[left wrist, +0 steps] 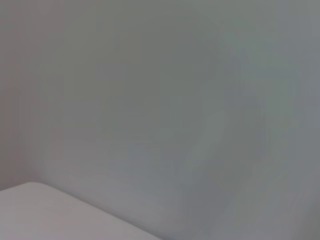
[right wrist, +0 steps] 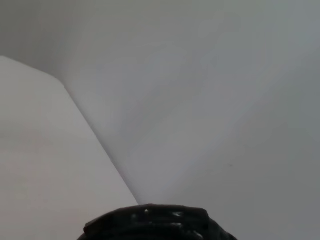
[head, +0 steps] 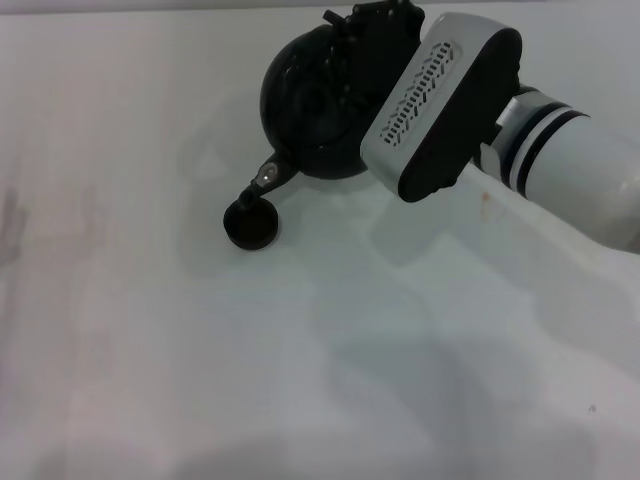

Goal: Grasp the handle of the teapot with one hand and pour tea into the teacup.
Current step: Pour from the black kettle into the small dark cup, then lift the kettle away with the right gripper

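Observation:
The black round teapot (head: 308,100) is tipped toward the left front, its short spout (head: 265,179) with the pale tip pointing down at the teacup (head: 250,225). That small dark cup stands on the white table directly under the spout tip. My right gripper (head: 376,24) reaches in from the right and sits over the pot's top, shut on the handle (head: 345,45). In the right wrist view the ribbed black handle (right wrist: 152,224) fills the lower edge. Whether liquid runs from the spout cannot be made out. My left gripper is out of view.
The white table (head: 180,350) spreads in front of and to the left of the cup. My right arm (head: 560,160) with its white and black wrist housing crosses the right side. The left wrist view shows only pale surface.

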`<state>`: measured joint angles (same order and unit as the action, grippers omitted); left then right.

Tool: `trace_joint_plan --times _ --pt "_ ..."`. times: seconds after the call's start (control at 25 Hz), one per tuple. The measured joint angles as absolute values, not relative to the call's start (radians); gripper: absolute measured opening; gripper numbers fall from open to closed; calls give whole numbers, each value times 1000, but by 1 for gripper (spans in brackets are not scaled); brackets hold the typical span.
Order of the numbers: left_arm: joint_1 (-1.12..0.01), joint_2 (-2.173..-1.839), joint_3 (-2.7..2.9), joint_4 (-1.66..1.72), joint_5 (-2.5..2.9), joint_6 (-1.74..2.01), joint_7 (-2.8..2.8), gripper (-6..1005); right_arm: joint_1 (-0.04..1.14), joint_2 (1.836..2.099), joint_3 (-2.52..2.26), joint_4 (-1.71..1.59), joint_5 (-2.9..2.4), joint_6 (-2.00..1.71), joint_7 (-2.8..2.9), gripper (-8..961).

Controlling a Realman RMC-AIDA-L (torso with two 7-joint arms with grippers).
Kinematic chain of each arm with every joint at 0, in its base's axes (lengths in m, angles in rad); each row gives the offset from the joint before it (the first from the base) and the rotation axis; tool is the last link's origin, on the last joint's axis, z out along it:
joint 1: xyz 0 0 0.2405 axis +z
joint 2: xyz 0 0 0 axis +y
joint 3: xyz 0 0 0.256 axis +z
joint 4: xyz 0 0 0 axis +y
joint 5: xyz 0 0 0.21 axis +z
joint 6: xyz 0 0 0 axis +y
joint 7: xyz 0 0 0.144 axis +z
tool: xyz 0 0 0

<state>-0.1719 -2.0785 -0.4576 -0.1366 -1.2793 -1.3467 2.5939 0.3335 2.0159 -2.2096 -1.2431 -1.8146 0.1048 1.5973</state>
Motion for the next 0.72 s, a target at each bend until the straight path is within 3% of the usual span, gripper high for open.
trace_joint_plan --times 0.72 --pt "-182 -2078 -463 -136 -1284 -1342 2594 802 329 2014 -2270 -1233 -1837 196 1542 116"
